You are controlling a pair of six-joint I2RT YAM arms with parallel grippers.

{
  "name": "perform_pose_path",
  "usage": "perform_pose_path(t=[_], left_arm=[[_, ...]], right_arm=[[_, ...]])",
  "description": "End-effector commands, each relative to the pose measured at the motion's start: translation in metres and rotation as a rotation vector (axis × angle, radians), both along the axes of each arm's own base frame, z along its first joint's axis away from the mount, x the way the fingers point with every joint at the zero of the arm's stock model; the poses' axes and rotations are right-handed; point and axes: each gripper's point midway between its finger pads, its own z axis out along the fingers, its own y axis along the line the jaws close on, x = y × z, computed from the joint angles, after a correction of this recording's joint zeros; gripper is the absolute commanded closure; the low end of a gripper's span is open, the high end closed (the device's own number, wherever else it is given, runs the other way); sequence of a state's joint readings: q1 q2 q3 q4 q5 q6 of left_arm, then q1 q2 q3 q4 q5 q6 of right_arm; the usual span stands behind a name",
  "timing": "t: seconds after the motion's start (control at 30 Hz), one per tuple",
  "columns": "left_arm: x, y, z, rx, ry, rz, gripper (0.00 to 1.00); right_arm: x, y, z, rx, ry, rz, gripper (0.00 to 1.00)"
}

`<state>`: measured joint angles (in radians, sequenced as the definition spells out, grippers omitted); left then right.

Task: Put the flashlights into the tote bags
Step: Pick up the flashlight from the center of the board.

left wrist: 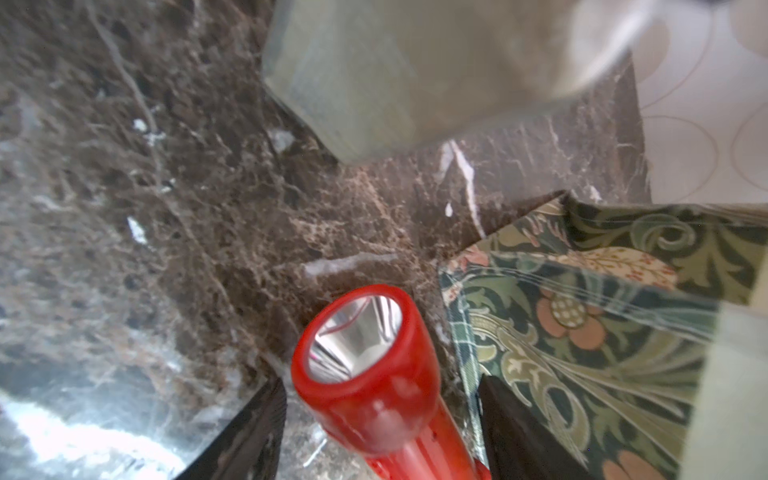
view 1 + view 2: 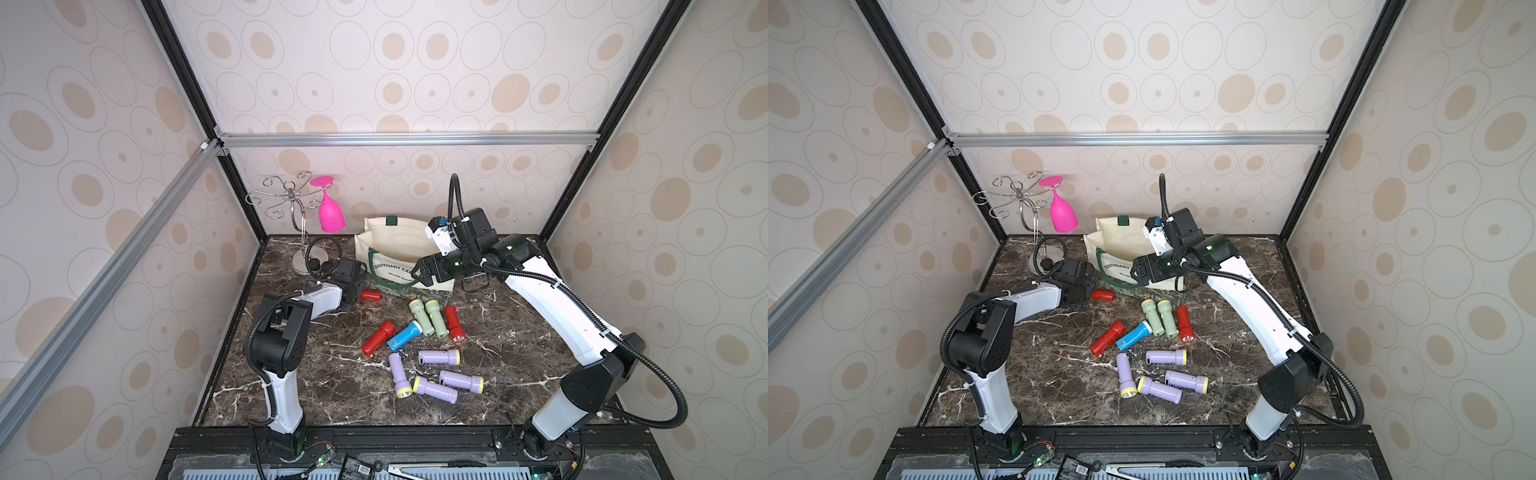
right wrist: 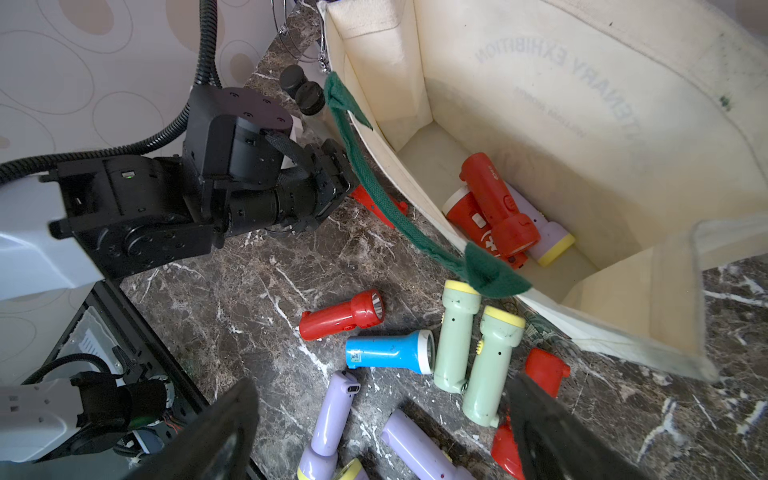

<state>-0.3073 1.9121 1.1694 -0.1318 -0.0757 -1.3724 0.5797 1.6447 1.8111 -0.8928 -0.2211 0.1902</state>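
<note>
The cream tote bag (image 2: 390, 243) stands open at the back; inside it lie two red flashlights (image 3: 494, 203) and a lilac one (image 3: 550, 243). My left gripper (image 1: 381, 380) is low at the bag's left front corner, open, with a red flashlight (image 1: 365, 365) between its jaws and a gap on one side. In both top views that flashlight (image 2: 370, 295) (image 2: 1102, 295) lies on the marble. My right gripper (image 3: 380, 382) hangs open and empty by the bag's front wall. Red (image 2: 377, 338), blue (image 2: 405, 334), pale green (image 2: 417, 316) and several lilac flashlights (image 2: 438, 356) lie in front.
A wire rack (image 2: 297, 216) holding a pink glass (image 2: 330, 210) stands at the back left. Two dark-capped jars (image 3: 303, 89) sit beside the bag, behind my left wrist. The bag's green handle (image 3: 374, 187) droops over its front edge. Enclosure walls close three sides.
</note>
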Motion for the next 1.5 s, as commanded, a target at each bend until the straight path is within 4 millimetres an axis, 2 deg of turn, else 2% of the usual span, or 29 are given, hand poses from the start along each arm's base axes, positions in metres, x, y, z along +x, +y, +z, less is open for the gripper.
perform_pose_path(t=[0.0, 0.2, 0.3, 0.4, 0.53, 0.77, 0.93, 1.07, 1.3, 1.47], left_arm=[[0.005, 0.008, -0.007, 0.020, 0.018, 0.028, 0.28], [-0.001, 0.008, -0.022, 0.004, 0.035, 0.037, 0.34], [-0.006, 0.011, -0.025, 0.011, 0.044, 0.039, 0.44], [-0.008, 0.013, -0.023, 0.021, 0.036, 0.033, 0.54], [-0.015, 0.017, -0.015, 0.046, 0.025, 0.008, 0.57], [-0.043, 0.026, 0.001, 0.133, 0.000, -0.119, 0.63], [-0.073, 0.021, -0.011, 0.179, 0.114, -0.307, 0.64], [-0.093, 0.025, -0.014, 0.244, 0.154, -0.419, 0.64], [-0.097, 0.034, -0.022, 0.392, 0.224, -0.580, 0.62], [-0.102, 0.027, -0.024, 0.382, 0.229, -0.613, 0.29]], right_arm=[[0.002, 0.000, 0.005, 0.002, -0.009, -0.012, 0.05], [0.002, -0.002, 0.009, 0.003, -0.024, -0.027, 0.05], [0.003, -0.004, 0.010, 0.000, -0.028, -0.033, 0.05], [0.002, -0.005, 0.012, 0.003, -0.033, -0.039, 0.05], [0.001, -0.009, 0.016, 0.002, -0.049, -0.048, 0.05], [0.000, -0.018, 0.027, -0.003, -0.086, -0.080, 0.06], [-0.003, -0.016, 0.025, 0.003, -0.080, -0.069, 0.06], [-0.004, -0.014, 0.022, 0.020, -0.062, -0.066, 0.07], [-0.001, -0.007, 0.022, 0.042, -0.054, -0.058, 0.07], [0.000, -0.007, 0.025, 0.045, -0.060, -0.060, 0.07]])
